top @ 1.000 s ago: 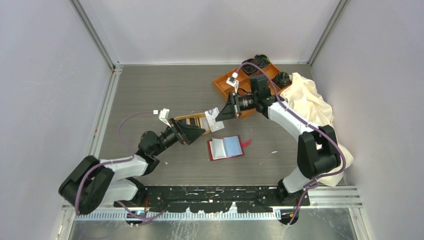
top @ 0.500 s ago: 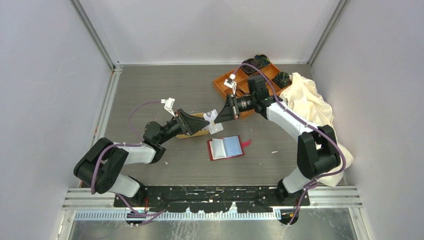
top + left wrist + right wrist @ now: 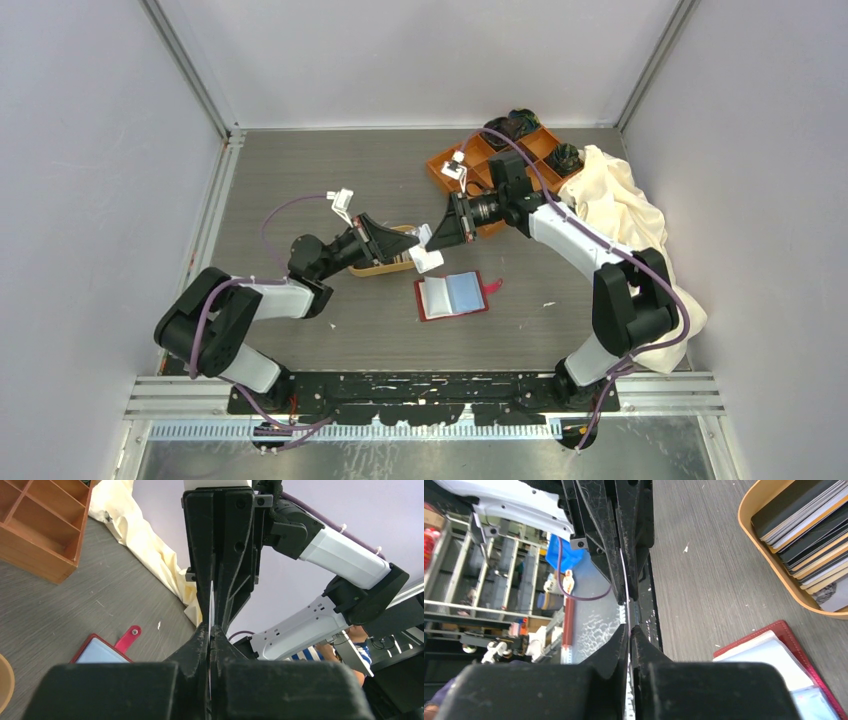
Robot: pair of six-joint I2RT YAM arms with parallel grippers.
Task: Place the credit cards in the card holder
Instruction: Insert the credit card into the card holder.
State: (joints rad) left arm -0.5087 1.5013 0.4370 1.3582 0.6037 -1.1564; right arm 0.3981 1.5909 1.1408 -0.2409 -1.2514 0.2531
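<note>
Just behind the open red card holder point(image 3: 455, 296), the left gripper point(image 3: 408, 246) and right gripper point(image 3: 433, 237) sat tip to tip, both finger pairs pinching one white credit card point(image 3: 426, 258) edge-on, apparently a handover to reorient it for a slot.

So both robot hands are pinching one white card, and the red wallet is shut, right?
Not quite. The card holder lies open on the table, its blue lining showing in the top view. The left gripper and right gripper do both pinch one white card.
</note>
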